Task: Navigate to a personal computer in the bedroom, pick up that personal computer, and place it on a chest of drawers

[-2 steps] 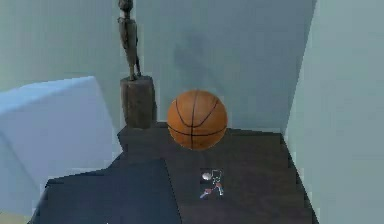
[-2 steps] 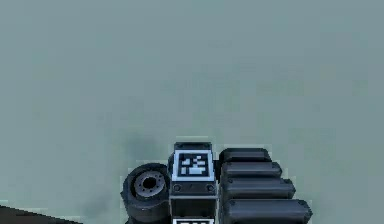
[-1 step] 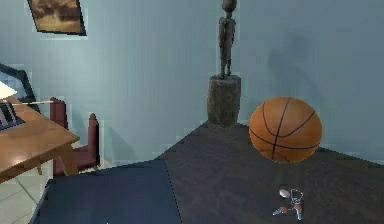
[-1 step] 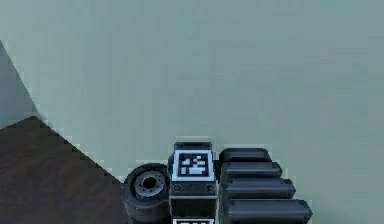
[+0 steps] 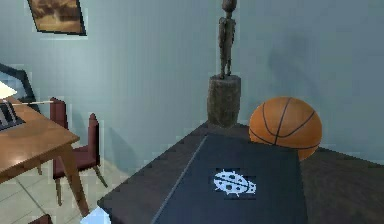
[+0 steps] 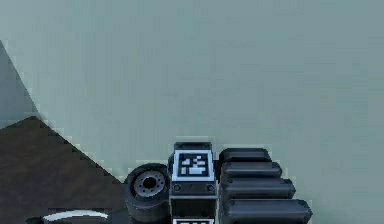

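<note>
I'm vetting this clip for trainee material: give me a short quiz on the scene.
1. True or false: the laptop lies closed on the dark top.
2. What stands left of the basketball in the forward view? A) lamp B) wooden statue C) vase
3. Fill in: the chairs by the table are dark ___.
Key: 1 true; 2 B; 3 red.

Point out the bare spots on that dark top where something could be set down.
One bare strip of the dark top runs along its left edge, beside the laptop. Another lies at the right, past the laptop and in front of the basketball. The back is crowded: the wooden statue and basketball stand close together.
</note>
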